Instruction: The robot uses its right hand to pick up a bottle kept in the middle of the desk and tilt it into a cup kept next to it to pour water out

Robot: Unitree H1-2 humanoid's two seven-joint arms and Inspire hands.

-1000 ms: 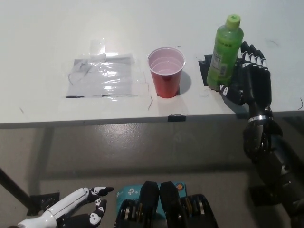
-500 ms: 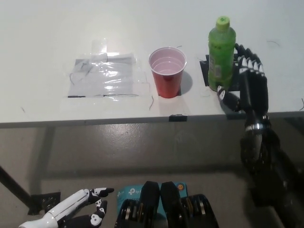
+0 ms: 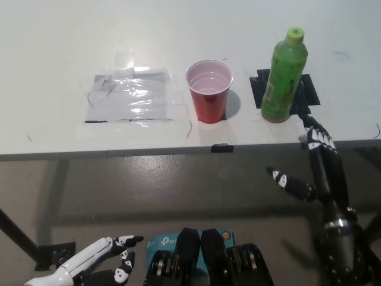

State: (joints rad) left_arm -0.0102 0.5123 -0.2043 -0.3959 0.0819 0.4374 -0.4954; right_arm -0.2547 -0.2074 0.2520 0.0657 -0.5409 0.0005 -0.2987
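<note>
We see the red cup (image 3: 209,90) standing upright near the front edge of the white desk (image 3: 53,47), its pale inside showing no liquid that we can make out. Just to the right of the cup stands the green bottle (image 3: 284,76) — upright, green cap on, resting at the front-left edge of a black patch (image 3: 309,90) stuck to the desk; its label carries print too small for us to read. To the left of the cup lies a clear plastic sheet (image 3: 130,95), taped flat. The desk surface behind the cup lies bare and wide, while in front of the cup only a narrow strip runs to the edge. The black right hand (image 3: 315,170) reaches over the desk edge to just right of the bottle's base, fingers spread and holding nothing. The white left hand (image 3: 98,257) rests far below the cup, low at the left, fingers loosely apart and empty.
</note>
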